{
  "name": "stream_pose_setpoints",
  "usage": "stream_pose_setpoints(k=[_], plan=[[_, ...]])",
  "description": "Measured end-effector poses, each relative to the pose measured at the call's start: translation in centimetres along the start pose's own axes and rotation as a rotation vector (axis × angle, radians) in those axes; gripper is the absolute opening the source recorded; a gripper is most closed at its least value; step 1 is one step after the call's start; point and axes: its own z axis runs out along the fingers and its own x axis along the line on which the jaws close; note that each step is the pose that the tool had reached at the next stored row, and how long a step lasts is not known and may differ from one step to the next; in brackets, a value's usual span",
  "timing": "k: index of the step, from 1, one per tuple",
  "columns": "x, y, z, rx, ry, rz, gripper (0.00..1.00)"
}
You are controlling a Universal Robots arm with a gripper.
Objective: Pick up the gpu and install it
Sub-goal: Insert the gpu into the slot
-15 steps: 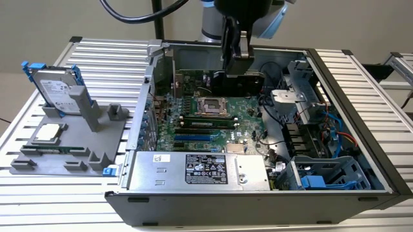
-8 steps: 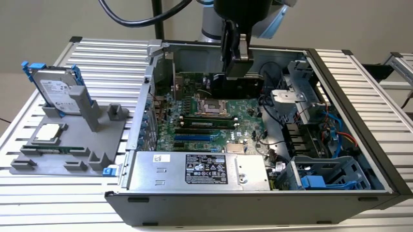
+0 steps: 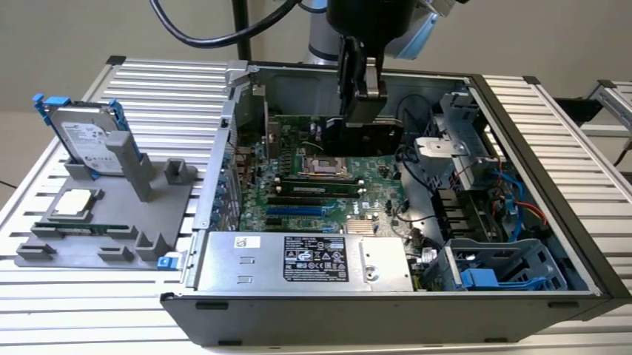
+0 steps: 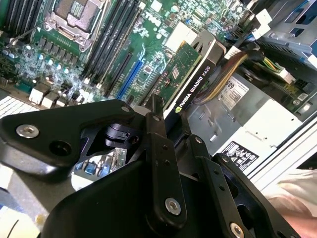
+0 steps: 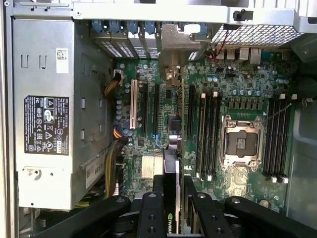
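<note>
The gpu (image 3: pixel 371 137) (image 4: pixel 192 83) (image 5: pixel 171 166) is held on edge over the motherboard (image 3: pixel 331 194) inside the open case (image 3: pixel 533 140). The gripper (image 3: pixel 362 111) (image 5: pixel 172 198) fingers are clamped on its 2 faces.

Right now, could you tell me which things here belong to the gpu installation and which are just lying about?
In the job: green circuit-board gpu with black cooler; black gripper clamping it; green motherboard.
Lying about: silver hard drive with blue rails; grey parts holder.
</note>
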Motion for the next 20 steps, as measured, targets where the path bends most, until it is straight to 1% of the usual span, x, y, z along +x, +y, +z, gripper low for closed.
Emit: stream_pose_setpoints(k=[4,6,17,20], plan=[[0.0,0.0,0.02,0.0,0.0005,0.0,0.0],[-0.02,0.0,0.15,-0.0001,0.0021,0.0,0.0],[-0.2,0.03,1.61,0.0016,0.0099,0.0,0.0],[-0.22,0.03,1.9,0.0019,0.0111,0.0,0.0]])
